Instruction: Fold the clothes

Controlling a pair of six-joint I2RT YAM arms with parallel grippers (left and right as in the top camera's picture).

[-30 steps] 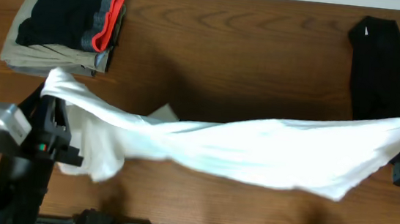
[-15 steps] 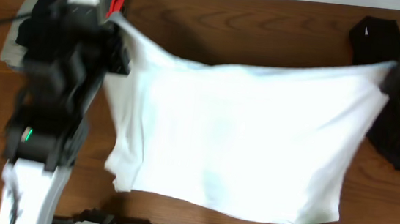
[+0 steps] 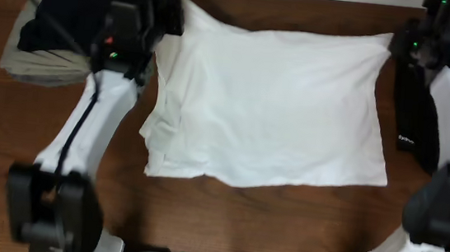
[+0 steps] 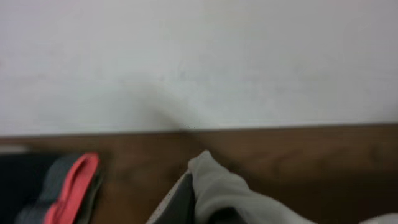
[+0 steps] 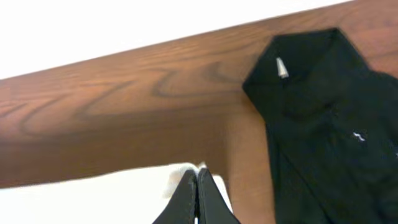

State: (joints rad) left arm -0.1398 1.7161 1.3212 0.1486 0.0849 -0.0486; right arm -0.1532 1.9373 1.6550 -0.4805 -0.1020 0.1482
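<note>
The shirt (image 3: 268, 105) is pinched by the left gripper (image 3: 168, 9) and right gripper (image 3: 397, 45) — both clenched — and should be pulled flat between them, then let go.

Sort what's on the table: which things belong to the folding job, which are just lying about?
Job: white cotton T-shirt, spread out; left gripper and right gripper, each shut on a far corner.
Lying about: black top with white logo; folded beige, black and grey-red stack.

T-shirt (image 3: 268, 105) corner hidden inside left end effector (image 3: 168, 9)
</note>
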